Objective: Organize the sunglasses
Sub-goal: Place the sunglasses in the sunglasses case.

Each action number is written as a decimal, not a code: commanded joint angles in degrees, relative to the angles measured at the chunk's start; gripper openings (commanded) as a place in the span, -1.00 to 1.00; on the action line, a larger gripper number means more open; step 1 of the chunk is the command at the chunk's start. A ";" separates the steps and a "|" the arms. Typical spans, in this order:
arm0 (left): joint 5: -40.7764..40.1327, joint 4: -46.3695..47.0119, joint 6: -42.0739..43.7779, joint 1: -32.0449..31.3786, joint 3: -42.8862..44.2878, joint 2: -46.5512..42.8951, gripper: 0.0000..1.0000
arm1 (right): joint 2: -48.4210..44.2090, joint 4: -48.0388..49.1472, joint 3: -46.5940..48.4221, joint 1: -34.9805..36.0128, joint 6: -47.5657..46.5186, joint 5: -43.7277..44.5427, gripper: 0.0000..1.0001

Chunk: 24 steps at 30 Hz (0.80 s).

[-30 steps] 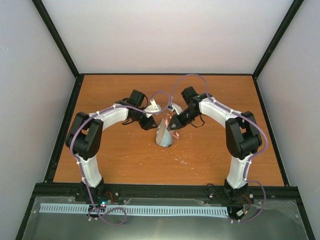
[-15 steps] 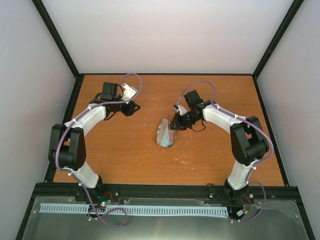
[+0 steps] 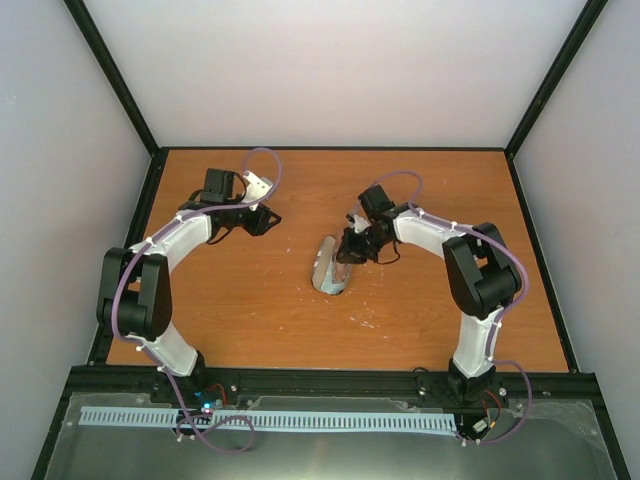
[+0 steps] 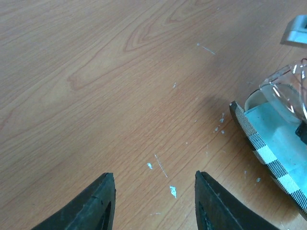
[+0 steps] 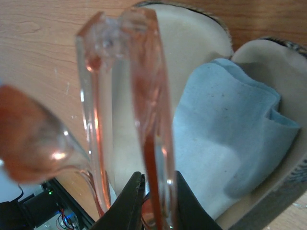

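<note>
Sunglasses (image 5: 154, 120) pinched in right tool (image 5: 156, 194) over open case (image 5: 192, 33) (cloth (image 5: 230, 129) inside).

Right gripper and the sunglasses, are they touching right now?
Touching. The right wrist view shows the right gripper clamped on the orange frame of the sunglasses, with both fingers pressed against it.

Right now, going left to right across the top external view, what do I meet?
The left claw → striped case → right arm's elbow. Left out: the right claw holding the sunglasses, which overlaps the case.
</note>
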 commanded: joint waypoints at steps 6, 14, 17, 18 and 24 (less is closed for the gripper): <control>1.44 1.94 -1.25 0.15 -0.42 -0.16 -0.02 | 3.86 -0.98 0.71 0.44 2.15 2.50 -0.87; 1.64 2.17 -1.35 0.15 0.34 0.83 0.01 | 5.87 -4.04 -0.21 0.40 0.70 2.85 -0.79; 1.77 2.29 -1.40 0.15 0.50 1.00 0.01 | 5.36 -6.12 -0.19 0.41 -0.16 3.97 -0.72; 1.86 2.33 -1.40 0.15 0.54 1.15 0.01 | 5.04 -6.73 -0.15 0.39 -0.45 4.32 -0.70; 2.48 2.35 -1.42 0.15 0.97 1.85 0.01 | 4.00 -9.91 1.18 0.44 -1.43 6.26 -0.52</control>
